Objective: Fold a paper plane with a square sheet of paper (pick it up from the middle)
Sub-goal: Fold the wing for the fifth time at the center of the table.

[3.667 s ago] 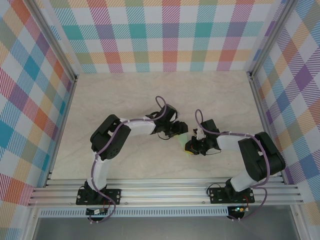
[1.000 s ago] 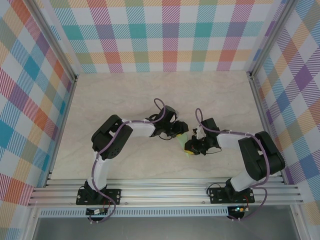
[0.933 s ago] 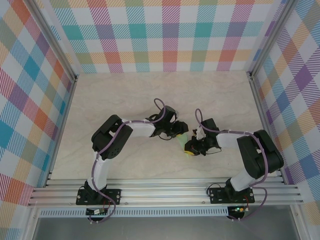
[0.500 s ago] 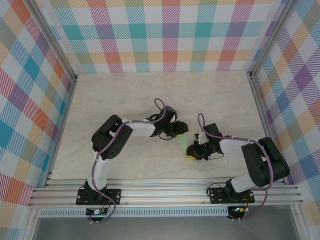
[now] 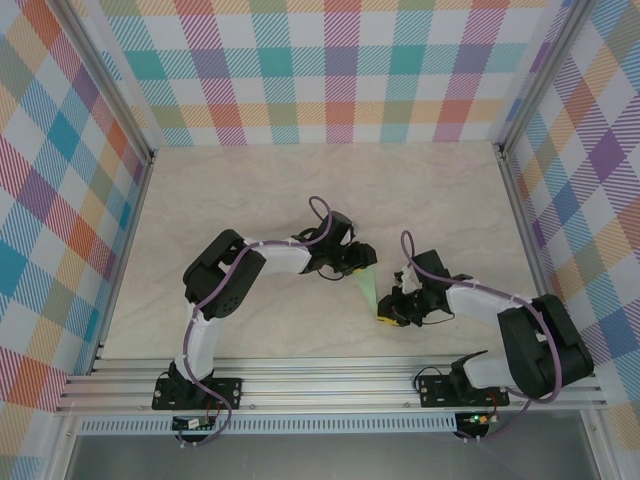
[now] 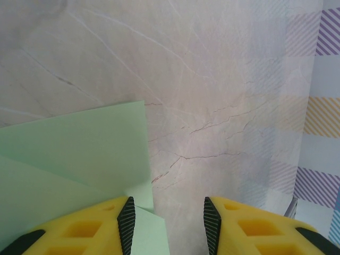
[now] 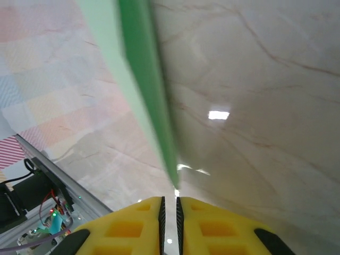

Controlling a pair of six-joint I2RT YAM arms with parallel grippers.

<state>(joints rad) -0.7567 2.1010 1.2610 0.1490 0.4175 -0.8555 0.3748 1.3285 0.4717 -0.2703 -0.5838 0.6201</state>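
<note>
Paper plane (image 5: pixel 369 288) sits mid-table (image 5: pixel 250 190), a narrow mint-green strip between the two grippers. It looks part folded, with layered flaps in the left wrist view (image 6: pixel 79 143).

Left gripper (image 5: pixel 360 262) is at its far end. Its jaws are partly apart (image 6: pixel 169 208) with mostly bare table between them and only a sliver of paper in the gap. The sheet runs under or beside one finger (image 6: pixel 126 212), so nothing is clearly clamped.

Right gripper (image 5: pixel 386 312) is at the near end, jaws almost together with a thin slit (image 7: pixel 169 202). The paper, seen edge-on (image 7: pixel 146 79), runs down toward that slit. Cannot tell if the tip is actually pinched or just ahead of the pads.

Handling, my guess: it is very light and thin, floppy off the table, and creases or tears easily. It probably slides on the smooth marble-look top. Best hold is likely on the stacked folded spine near the middle, not a single loose flap or the point. Pinch lightly and keep the other end pinned.
</note>
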